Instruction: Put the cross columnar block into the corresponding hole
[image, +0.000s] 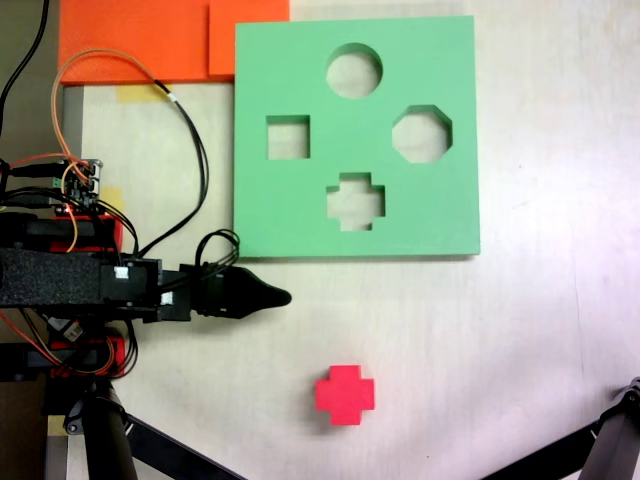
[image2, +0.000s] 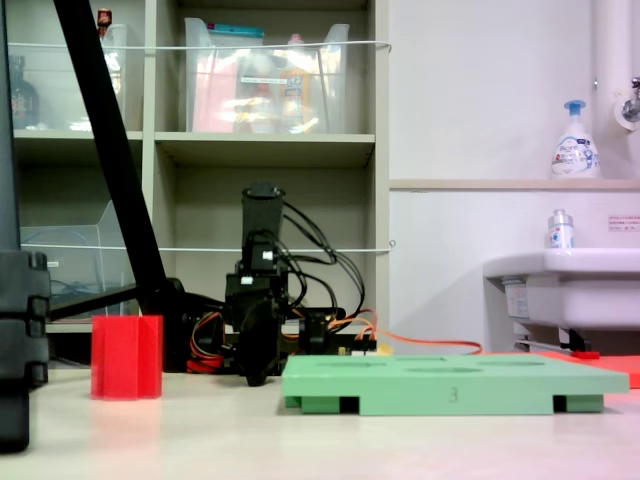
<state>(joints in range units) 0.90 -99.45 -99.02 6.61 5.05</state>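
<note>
The cross columnar block (image2: 127, 357) stands upright on the pale counter (image2: 300, 440), at the second exterior view's left, well apart from everything else. In the first exterior view the same block (image: 345, 394) shows its red plus-shaped top, sitting low in the picture, below and slightly left of the board.

The green foam board (image: 356, 137) lies flat on the counter. It carries four cutouts: a round one (image: 354, 70) at the top, a square one (image: 288, 138) on the first exterior view's left, an octagonal one (image: 422, 134) on the first exterior view's right, and the corresponding hole (image: 356, 201), plus-shaped, nearest the board's lower edge. The hole is bare. In the second exterior view the board (image2: 450, 385) shows edge-on with a "3" on its front side.

The gripper (image: 262, 295) points toward the first exterior view's right, its dark tip near the board's lower left corner but not touching it, and well apart from the red block. The jaws look pressed together into one point, nothing between them. In the second exterior view the gripper (image2: 257, 350) hangs down close to the counter, just behind the board's left end.

Orange and black wires (image: 150, 90) loop from the arm's base. Orange foam sheets (image: 150, 40) lie at the first exterior view's top left. Farthest back in the second exterior view are shelves (image2: 260, 150) with clear bins, a white sink (image2: 570, 290) and a soap bottle (image2: 575, 140).
</note>
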